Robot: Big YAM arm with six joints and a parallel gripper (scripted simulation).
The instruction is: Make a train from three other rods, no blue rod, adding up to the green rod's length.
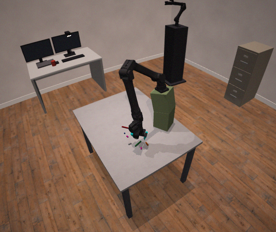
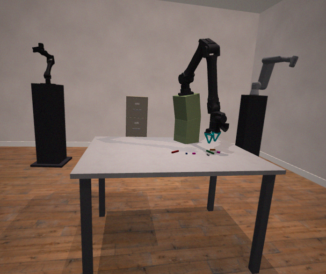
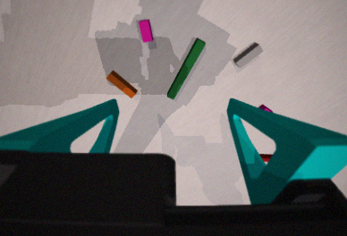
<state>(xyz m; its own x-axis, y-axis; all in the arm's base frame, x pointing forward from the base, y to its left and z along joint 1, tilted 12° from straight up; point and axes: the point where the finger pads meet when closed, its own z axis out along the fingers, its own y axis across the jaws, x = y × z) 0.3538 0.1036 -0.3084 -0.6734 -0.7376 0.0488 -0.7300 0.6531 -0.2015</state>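
Note:
The green rod lies flat on the grey table. Around it lie an orange rod, a magenta rod and a grey rod, all apart from each other. A second magenta rod, a tiny blue rod and a red rod lie further off. My gripper is open and empty, hanging a little above the table beside the green rod.
The arm's olive-green pedestal stands on the table's back edge, close behind the rods. Black pillars with other arms, a desk and a filing cabinet stand away from the table.

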